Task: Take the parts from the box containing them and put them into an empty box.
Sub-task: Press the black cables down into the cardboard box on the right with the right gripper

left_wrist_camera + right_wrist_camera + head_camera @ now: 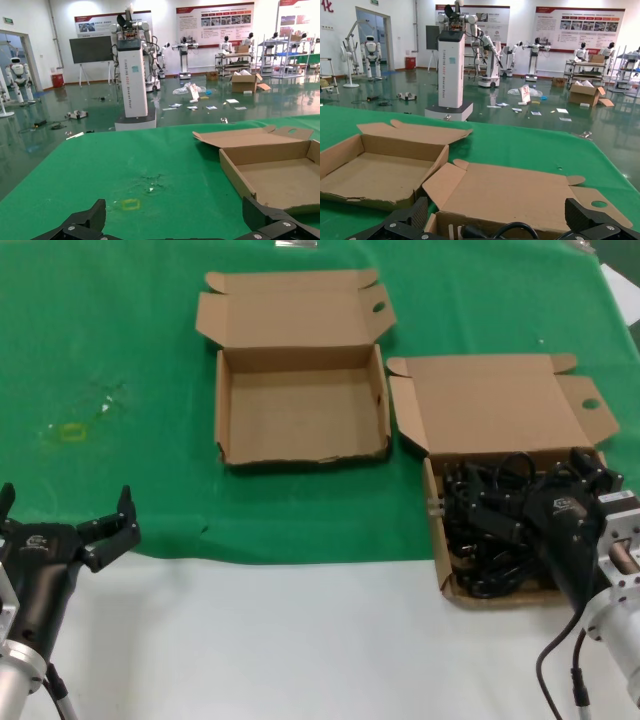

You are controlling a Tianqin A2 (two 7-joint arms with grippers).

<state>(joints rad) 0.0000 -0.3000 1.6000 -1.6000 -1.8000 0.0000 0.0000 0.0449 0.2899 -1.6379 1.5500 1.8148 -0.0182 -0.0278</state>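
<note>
Green cloth (120, 360) covers the far part of the table; bare white tabletop (300, 640) runs along the near edge. Empty box (300, 410): brown cardboard, sits on the cloth left of centre, lid flap folded back flat behind it, one side tab with an oval hole; interior bare. Full box (445, 580): same pattern, stands just right of the empty box and nearer the robot, the two close but not touching; its near end overhangs the white tabletop, lid flap laid back, oval hole in the right tab. Cords (490, 530): black, coiled, tangled in a heap that fills the full box; separate pieces cannot be counted. Right gripper (578, 475): held above the full box, at the far right of the heap, fingers spread apart above the cords; whether a cord lies between them cannot be told. The right wrist view shows both finger tips wide apart with a cord loop (515, 229) between them and the lid flap beyond. Left gripper (68, 522): low over the cloth's near left edge, well apart from both boxes, fingers spread, nothing in them. Faint yellow mark (70, 432) on the cloth at left.
</note>
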